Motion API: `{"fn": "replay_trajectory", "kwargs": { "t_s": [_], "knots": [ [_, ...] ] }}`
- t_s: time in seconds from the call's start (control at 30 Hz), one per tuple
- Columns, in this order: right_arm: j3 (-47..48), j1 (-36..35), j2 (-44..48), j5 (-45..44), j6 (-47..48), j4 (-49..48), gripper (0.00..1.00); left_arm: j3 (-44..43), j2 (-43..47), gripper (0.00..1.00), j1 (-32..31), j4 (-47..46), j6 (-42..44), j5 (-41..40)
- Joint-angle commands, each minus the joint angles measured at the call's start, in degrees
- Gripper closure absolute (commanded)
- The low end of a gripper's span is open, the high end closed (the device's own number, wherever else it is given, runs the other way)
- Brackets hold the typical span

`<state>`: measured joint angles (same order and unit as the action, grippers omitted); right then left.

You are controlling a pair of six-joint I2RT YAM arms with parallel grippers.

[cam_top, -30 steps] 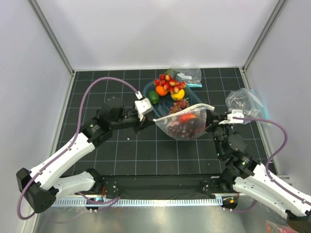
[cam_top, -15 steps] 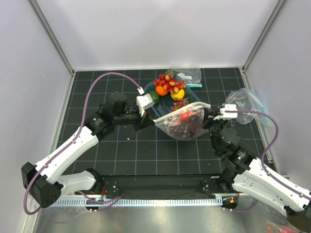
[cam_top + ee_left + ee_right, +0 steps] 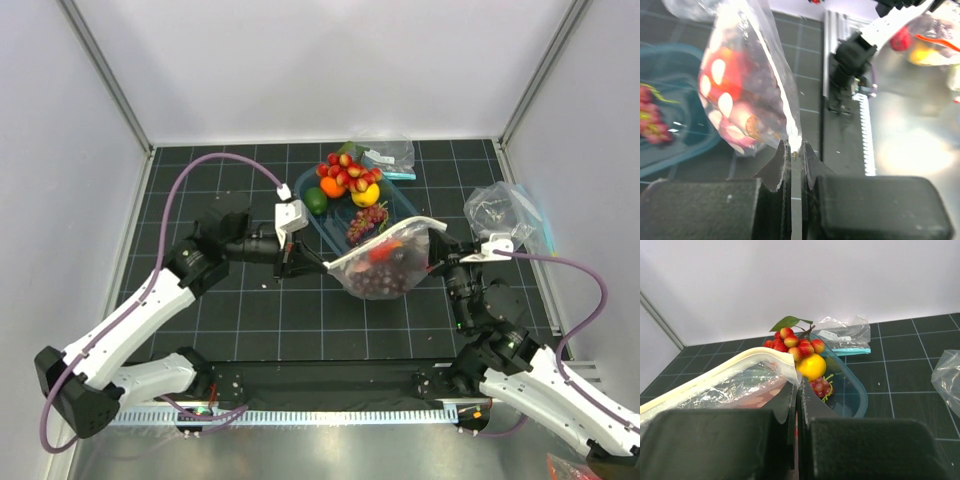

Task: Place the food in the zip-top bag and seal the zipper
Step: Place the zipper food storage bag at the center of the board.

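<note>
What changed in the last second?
The left gripper carried its corner of the zip-top bag slightly right and toward the bases. Nothing grabbed or released: it and the right gripper stay shut on the bag's mouth corners. The tray and its fruit unchanged.

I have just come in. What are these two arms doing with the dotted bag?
Both arms hold the zip-top bag stretched between them. The left gripper pinches one end of its mouth edge and the right gripper pinches the other. Red and purple food is inside. More fruit lies in the blue tray behind. Whether the zipper is fully sealed cannot be told.
</note>
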<state>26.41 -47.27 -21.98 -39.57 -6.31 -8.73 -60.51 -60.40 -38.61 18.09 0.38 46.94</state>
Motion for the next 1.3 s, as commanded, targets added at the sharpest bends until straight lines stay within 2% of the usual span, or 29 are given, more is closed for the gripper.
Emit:
{"fn": "replay_trajectory", "kwargs": {
  "t_s": [0.0,0.27,0.5,0.6,0.67,0.7,0.73,0.83,0.87,1.1,1.2,1.27],
  "knots": [
    [1.9,0.4,-0.9,-4.1,-1.9,0.0,0.99,-2.1,-2.4,1.0,0.2,-0.6,-3.7,6.8],
    [7.8,0.4,-1.5,-5.4,-11.1,14.8,0.99,-1.0,-1.6,0.99,0.1,-0.3,-3.7,2.6],
    [8.1,0.4,-3.7,-6.1,-13.7,17.6,0.99,-4.3,-6.2,1.0,0.0,6.6,-3.2,-4.5],
    [7.4,0.4,-5.3,-6.1,-13.9,16.3,0.97,-5.6,-7.7,0.91,0.1,9.9,-1.0,-6.9],
    [7.6,0.4,-7.6,-6.8,-13.9,15.7,0.79,-5.5,-7.5,0.77,0.1,10.2,-0.8,-10.4],
    [7.7,0.4,-8.8,-6.7,-13.7,15.5,0.65,-5.2,-7.4,0.69,0.2,10.2,-0.7,-12.1],
    [7.8,0.4,-10.4,-6.9,-13.8,15.2,0.46,-5.1,-7.0,0.57,0.2,10.3,-0.6,-15.6],
    [8.7,0.4,-12.8,-7.0,-14.0,15.1,0.34,-4.0,-5.3,0.43,0.1,9.5,-0.6,-21.0],
    [9.3,0.3,-14.0,-7.0,-14.0,15.4,0.32,-3.6,-4.1,0.38,0.1,9.1,-0.6,-22.5],
    [10.1,0.3,-12.7,-7.0,-13.8,15.6,0.29,-0.7,0.2,0.32,0.2,5.4,-0.6,-31.4],
    [10.4,0.4,-10.6,-5.6,-12.9,15.5,0.22,1.3,2.7,0.16,0.2,2.7,-1.4,-36.4],
    [11.3,0.4,-10.1,-4.9,-12.5,15.9,0.17,2.5,4.3,0.01,0.2,-0.1,-2.3,-41.0]
  ]
}}
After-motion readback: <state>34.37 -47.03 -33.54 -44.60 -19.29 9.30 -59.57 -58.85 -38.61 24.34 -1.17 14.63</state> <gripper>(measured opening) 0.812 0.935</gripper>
